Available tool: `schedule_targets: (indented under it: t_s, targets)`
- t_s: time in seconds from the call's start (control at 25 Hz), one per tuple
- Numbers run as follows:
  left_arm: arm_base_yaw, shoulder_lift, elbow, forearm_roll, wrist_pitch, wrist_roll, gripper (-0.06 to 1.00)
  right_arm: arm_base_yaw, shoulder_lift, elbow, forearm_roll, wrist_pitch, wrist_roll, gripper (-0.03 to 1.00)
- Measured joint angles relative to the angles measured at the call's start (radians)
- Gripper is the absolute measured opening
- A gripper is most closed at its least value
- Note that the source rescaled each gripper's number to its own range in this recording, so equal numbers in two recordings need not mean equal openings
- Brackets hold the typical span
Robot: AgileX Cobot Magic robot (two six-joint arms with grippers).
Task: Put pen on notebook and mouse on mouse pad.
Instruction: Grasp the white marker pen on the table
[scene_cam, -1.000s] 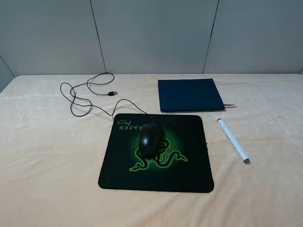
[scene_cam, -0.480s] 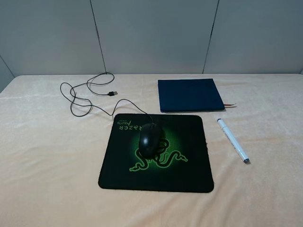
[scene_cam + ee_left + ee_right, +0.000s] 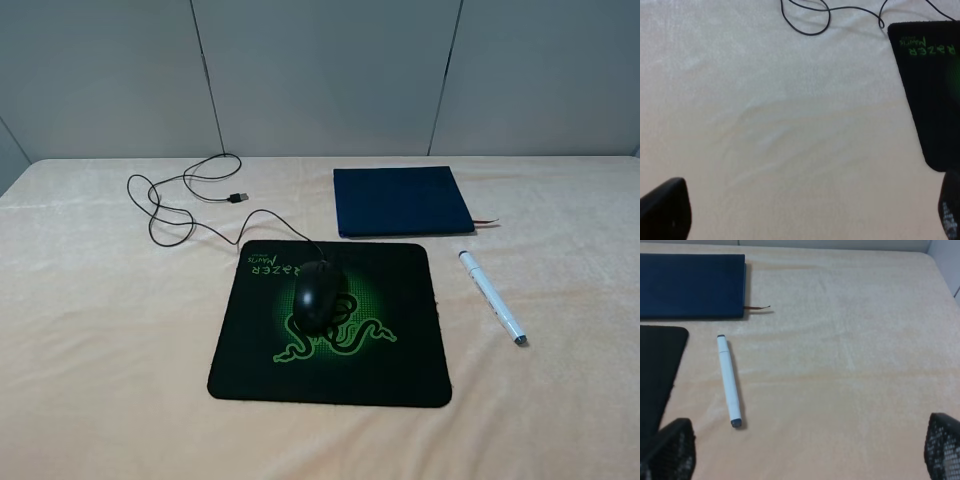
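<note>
The black mouse (image 3: 316, 296) rests on the black-and-green mouse pad (image 3: 400, 370) at the table's middle, with its cable (image 3: 180, 200) looping off to the back left. A white pen (image 3: 491, 297) lies on the cloth right of the pad, apart from the navy notebook (image 3: 400, 200) behind it. Neither arm shows in the high view. My left gripper (image 3: 805, 220) is open over bare cloth left of the pad (image 3: 932, 100). My right gripper (image 3: 805, 455) is open too, and the pen (image 3: 728, 381) and notebook (image 3: 690, 285) lie beyond it.
A peach cloth (image 3: 90, 330) covers the table. The cable's USB plug (image 3: 238, 198) lies at the back left. A ribbon bookmark (image 3: 757, 307) sticks out of the notebook's corner. Grey wall panels (image 3: 320, 70) stand behind the table.
</note>
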Motion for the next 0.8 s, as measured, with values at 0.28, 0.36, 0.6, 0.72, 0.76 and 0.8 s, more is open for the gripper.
schedule_targets:
  t_s: [0.28, 0.36, 0.6, 0.72, 0.76, 0.8]
  targets:
    - [0.0, 0.0, 0.0, 0.0, 0.0, 0.0, 1.0, 0.0, 0.0, 0.0, 0.0, 0.0, 0.0, 1.0]
    - [0.0, 0.0, 0.0, 0.0, 0.0, 0.0, 1.0, 0.0, 0.0, 0.0, 0.0, 0.0, 0.0, 1.0]
    - [0.0, 0.0, 0.0, 0.0, 0.0, 0.0, 1.0, 0.0, 0.0, 0.0, 0.0, 0.0, 0.0, 1.0]
    - [0.0, 0.0, 0.0, 0.0, 0.0, 0.0, 1.0, 0.0, 0.0, 0.0, 0.0, 0.0, 0.0, 1.0]
    - [0.0, 0.0, 0.0, 0.0, 0.0, 0.0, 1.0, 0.0, 0.0, 0.0, 0.0, 0.0, 0.0, 1.0]
    - [0.0, 0.0, 0.0, 0.0, 0.0, 0.0, 1.0, 0.0, 0.0, 0.0, 0.0, 0.0, 0.0, 1.0]
